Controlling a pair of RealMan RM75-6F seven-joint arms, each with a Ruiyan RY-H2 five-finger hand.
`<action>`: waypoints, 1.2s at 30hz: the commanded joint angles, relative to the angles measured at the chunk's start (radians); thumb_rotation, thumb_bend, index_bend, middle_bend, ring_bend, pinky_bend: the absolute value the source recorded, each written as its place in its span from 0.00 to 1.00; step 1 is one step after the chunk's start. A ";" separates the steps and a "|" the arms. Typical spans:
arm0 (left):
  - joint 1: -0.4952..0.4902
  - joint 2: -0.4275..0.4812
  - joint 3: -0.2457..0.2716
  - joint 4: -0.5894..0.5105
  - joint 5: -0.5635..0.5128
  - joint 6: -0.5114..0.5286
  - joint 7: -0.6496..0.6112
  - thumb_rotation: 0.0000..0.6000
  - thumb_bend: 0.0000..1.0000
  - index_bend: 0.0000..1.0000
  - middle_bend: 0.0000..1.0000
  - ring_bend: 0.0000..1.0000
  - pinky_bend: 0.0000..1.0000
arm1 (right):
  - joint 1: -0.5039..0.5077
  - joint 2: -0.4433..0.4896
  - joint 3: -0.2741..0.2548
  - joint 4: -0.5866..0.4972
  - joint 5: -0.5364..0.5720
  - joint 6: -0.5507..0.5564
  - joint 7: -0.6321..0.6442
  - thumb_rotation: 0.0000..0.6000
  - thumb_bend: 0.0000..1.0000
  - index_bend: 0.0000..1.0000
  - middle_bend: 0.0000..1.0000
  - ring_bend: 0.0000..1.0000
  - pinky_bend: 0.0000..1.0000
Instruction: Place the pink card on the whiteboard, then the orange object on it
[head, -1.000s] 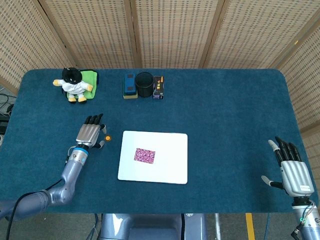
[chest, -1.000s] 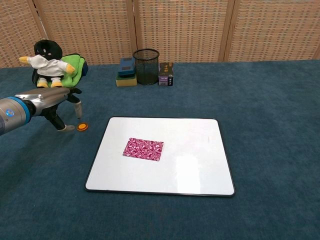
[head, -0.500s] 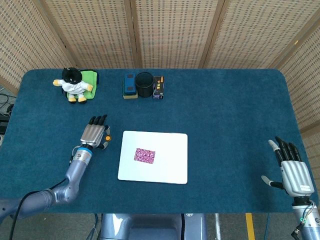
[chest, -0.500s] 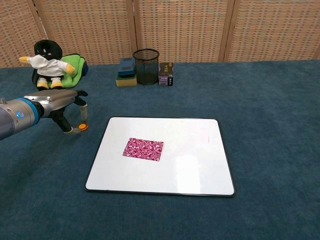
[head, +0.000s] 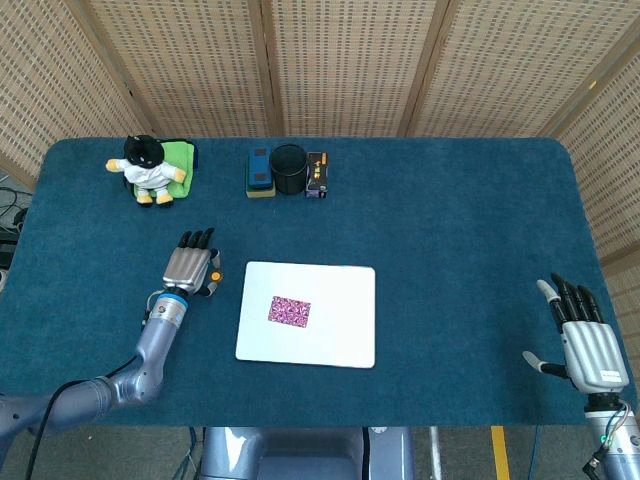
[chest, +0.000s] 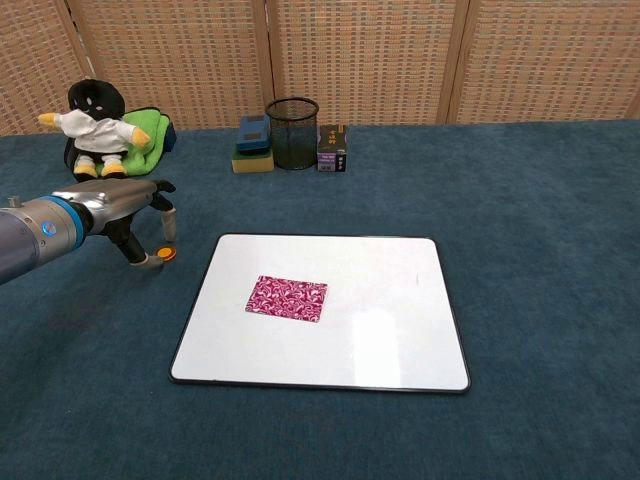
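The pink patterned card (head: 289, 311) (chest: 287, 298) lies flat on the whiteboard (head: 340, 340) (chest: 380, 340), left of its middle. Just off the board's far left corner a small orange disc (head: 215, 275) (chest: 167, 253) sits on the blue cloth. My left hand (head: 190, 268) (chest: 125, 212) stands over it, thumb and one finger on either side of the disc, not yet pinching it, the other fingers stretched out. The disc still rests on the table. My right hand (head: 585, 335) stays at the table's near right corner, fingers spread and holding nothing; the chest view does not show it.
A penguin plush (head: 148, 170) (chest: 95, 125) on a green cloth (head: 180, 155) sits at the far left. At the back middle stand a black mesh cup (head: 288, 169) (chest: 292, 132), a stack of sponges (head: 260, 172) and a small dark box (head: 317, 174). Wicker screens close off the back.
My left hand moved right onto the orange disc, and its thumb and finger came to either side of it. In the last half second it barely moved. The right hand stayed still.
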 joint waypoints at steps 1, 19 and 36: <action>-0.001 -0.005 0.001 0.006 -0.003 0.000 0.005 1.00 0.31 0.43 0.00 0.00 0.00 | 0.000 0.000 0.000 0.000 0.000 -0.001 0.000 1.00 0.00 0.00 0.00 0.00 0.00; -0.002 -0.029 0.005 0.035 -0.001 0.000 0.014 1.00 0.34 0.50 0.00 0.00 0.00 | 0.000 0.001 0.000 0.001 0.001 -0.001 0.004 1.00 0.00 0.00 0.00 0.00 0.00; 0.007 0.029 -0.017 -0.053 0.031 0.036 0.000 1.00 0.34 0.54 0.00 0.00 0.00 | 0.001 0.001 0.000 0.000 0.002 -0.002 0.003 1.00 0.00 0.00 0.00 0.00 0.00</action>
